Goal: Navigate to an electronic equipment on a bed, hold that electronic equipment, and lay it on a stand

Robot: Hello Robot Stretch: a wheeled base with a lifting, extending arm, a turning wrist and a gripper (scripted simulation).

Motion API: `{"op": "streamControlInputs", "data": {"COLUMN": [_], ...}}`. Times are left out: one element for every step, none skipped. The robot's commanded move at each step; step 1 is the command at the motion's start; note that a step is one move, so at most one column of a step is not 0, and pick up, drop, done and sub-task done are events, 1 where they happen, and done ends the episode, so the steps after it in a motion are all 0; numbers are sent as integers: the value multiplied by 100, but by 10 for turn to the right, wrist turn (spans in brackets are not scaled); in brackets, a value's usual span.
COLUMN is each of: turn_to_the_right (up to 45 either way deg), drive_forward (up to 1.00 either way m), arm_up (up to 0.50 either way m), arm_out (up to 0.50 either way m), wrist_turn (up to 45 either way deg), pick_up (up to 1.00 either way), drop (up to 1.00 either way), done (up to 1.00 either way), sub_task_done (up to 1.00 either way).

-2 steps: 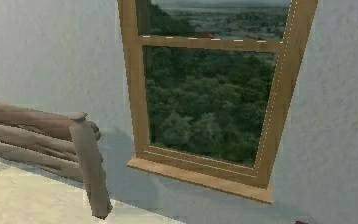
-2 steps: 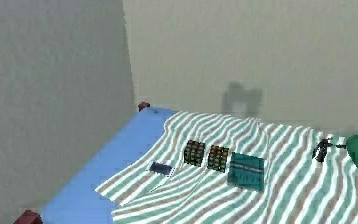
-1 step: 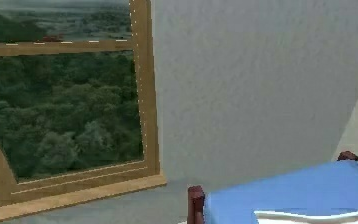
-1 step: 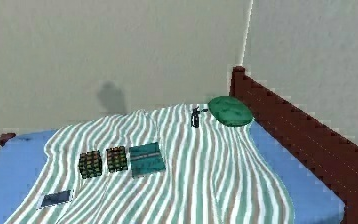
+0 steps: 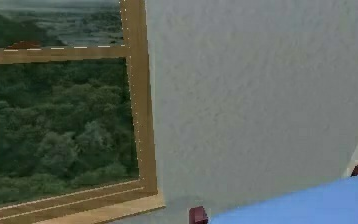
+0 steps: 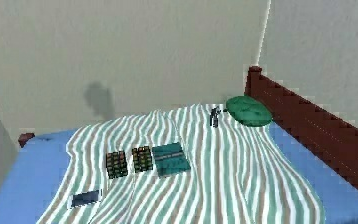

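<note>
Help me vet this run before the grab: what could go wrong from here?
1. Two dark gadgets and a teal flat thing lie side by side on the striped blanket; a grab might catch or knock the wrong one.
2. A small dark device lies apart near the blanket's edge, so the target could be mistaken.
3. The blanket is wrinkled; flat things may resist lifting.

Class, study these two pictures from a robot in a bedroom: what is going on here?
The robot stands beside a bed, on its arm side. On the striped blanket lie two dark rectangular devices, a teal flat thing beside them, and a small dark flat device at its edge. A green cushion sits by the headboard. Ahead are a wall and a window. Everything rests on the bed, so the pick-up is not yet done.
</note>
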Motion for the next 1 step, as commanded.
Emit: {"op": "streamControlInputs", "data": {"turn_to_the_right": [-270], "drive_forward": [0], "arm_up": [0], "arm_out": [0], "wrist_turn": [0], "pick_up": [0], "drop": [0], "done": [0], "sub_task_done": [0]}}
